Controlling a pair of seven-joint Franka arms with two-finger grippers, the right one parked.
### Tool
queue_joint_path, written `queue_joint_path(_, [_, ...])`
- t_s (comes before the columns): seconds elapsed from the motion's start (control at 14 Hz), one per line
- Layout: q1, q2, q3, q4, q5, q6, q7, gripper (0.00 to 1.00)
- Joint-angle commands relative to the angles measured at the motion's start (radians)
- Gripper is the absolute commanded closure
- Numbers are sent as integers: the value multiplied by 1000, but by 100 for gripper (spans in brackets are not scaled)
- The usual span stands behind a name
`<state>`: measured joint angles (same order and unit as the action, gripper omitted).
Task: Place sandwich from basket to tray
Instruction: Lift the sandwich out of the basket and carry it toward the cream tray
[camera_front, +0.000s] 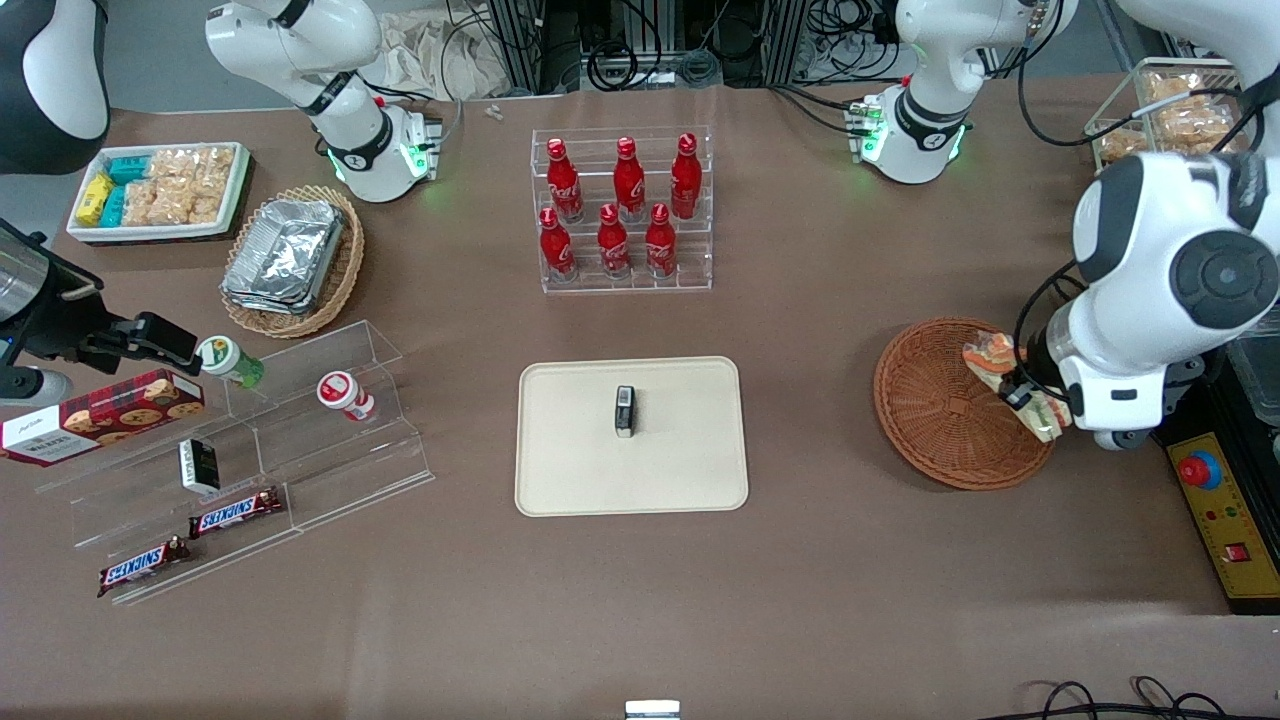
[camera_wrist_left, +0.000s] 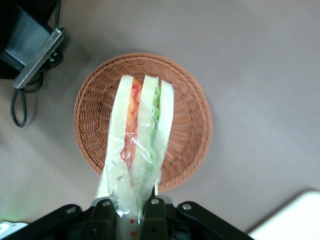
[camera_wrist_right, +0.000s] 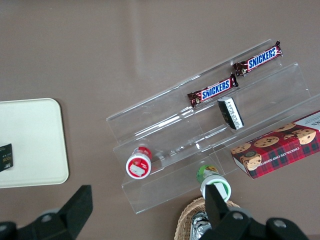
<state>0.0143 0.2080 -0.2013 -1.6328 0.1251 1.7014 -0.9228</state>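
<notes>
The sandwich (camera_wrist_left: 140, 135), a wrapped wedge of pale bread with orange-red and green layers, hangs in my left gripper (camera_wrist_left: 129, 205), which is shut on its wrapped end. It is lifted above the reddish-brown wicker basket (camera_wrist_left: 95, 100). In the front view the sandwich (camera_front: 1000, 358) and the gripper (camera_front: 1035, 395) sit over the basket's (camera_front: 935, 405) rim toward the working arm's end. The beige tray (camera_front: 570, 450) lies at the table's middle with a small dark packet (camera_front: 625, 410) on it.
A clear rack of red bottles (camera_front: 622, 210) stands farther from the front camera than the tray. A clear stepped shelf (camera_front: 300, 440) with snacks, a tan basket of foil containers (camera_front: 290, 255) and a white snack tray (camera_front: 155, 192) lie toward the parked arm's end.
</notes>
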Motion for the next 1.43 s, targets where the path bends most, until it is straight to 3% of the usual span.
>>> queue_joint_path(0.0, [3, 41, -75, 139, -19, -97, 65, 100])
queue_joint_path(0.14, [3, 42, -130, 159, -83, -89, 88, 100])
queue_joint_path(0.5, [-16, 141, -291, 159, -68, 24, 139, 100])
queue_joint_path(1.0, [-195, 356, -293, 166, 63, 231, 39, 100])
queue_joint_path(1.36, [-209, 448, -291, 165, 73, 379, 9, 100])
